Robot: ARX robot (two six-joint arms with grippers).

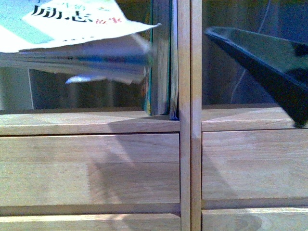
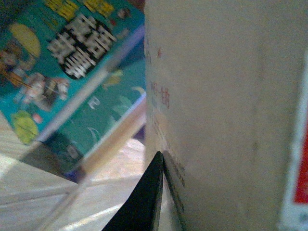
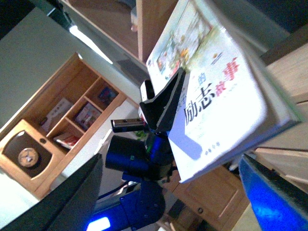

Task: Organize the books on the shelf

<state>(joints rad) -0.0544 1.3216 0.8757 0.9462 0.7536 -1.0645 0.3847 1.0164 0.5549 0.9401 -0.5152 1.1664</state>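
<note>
Holding the white book flat, upper left of the front frame, above the shelf.
It looks like a soft paperback: light, but floppy, with pages fanning at the free edge and a glossy cover that may slip, so a hold near the spine seems safest. The left fingers are clamped across one cover edge, the wrist set so the cover faces up. Upright books stand against the post mid-frame. The right fingers are spread and empty.
</note>
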